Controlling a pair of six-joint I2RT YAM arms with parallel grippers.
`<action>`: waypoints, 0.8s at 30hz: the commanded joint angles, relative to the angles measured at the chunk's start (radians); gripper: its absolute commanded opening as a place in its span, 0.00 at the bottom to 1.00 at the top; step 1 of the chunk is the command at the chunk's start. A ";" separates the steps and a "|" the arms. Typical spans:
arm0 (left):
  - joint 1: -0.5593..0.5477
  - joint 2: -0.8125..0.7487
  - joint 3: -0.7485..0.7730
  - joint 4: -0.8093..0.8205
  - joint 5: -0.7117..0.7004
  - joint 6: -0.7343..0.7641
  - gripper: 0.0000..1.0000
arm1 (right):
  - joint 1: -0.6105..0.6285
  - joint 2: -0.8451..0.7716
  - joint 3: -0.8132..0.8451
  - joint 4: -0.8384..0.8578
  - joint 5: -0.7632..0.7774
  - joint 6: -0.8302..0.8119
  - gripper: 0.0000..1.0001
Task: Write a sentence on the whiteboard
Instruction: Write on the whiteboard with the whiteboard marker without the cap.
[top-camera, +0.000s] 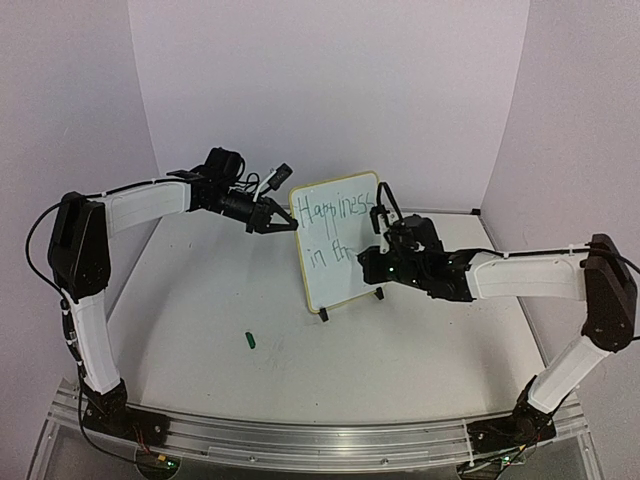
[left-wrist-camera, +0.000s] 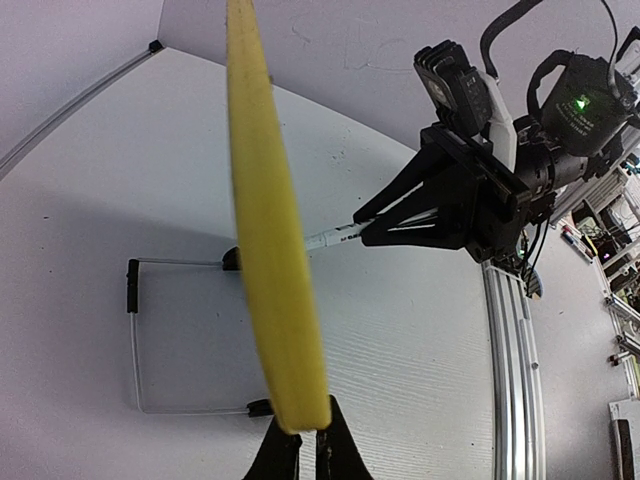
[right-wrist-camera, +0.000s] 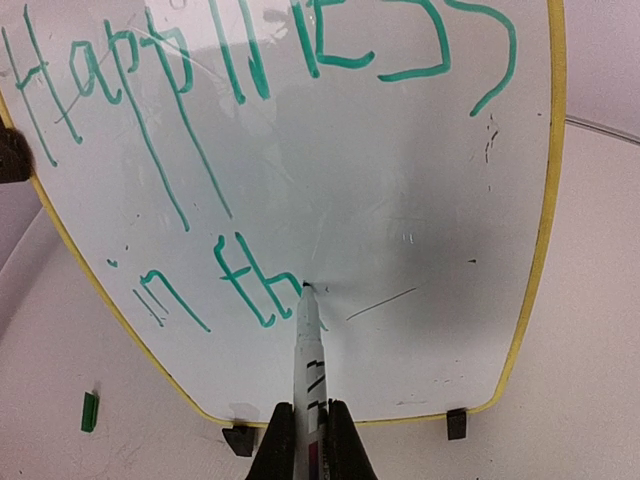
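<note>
Top external view first: finds the small rectangular whiteboard with pale yellow frame (top-camera: 347, 278) upright on two black feet at the centre of the pale worktop (top-camera: 200, 300), face turned toward 5 o'clock. Pinches its frame edge at 9 o'clock in the left gripper (left-wrist-camera: 305, 437), jaws narrow on the yellow rim; judged a brace, so pen pressure cannot push or swing the board. Clamps the slim white marker (right-wrist-camera: 306, 345) in the right gripper (right-wrist-camera: 310, 425), tip touching the board just past the "th" of the thin green handwritten sentence (top-camera: 335, 212), with "Happiness" above and "in th" below. Notes the small green cap (top-camera: 249, 340) lying on the worktop at 7 o'clock of the board, well apart. Reaches the left arm in from 9 o'clock, forearm about level, wrist aimed at the board's edge. Bends the right arm in from 3 o'clock, forearm low, gripper roughly square to the board face, probably for short controlled strokes.
</note>
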 joint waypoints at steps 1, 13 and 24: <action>-0.025 0.009 -0.001 -0.120 -0.017 0.011 0.00 | -0.004 0.008 0.034 0.001 0.037 0.000 0.00; -0.025 0.008 -0.001 -0.121 -0.017 0.011 0.00 | -0.012 -0.021 0.035 -0.017 0.081 -0.005 0.00; -0.026 0.008 0.000 -0.121 -0.017 0.010 0.00 | -0.013 -0.032 0.066 -0.016 0.073 -0.030 0.00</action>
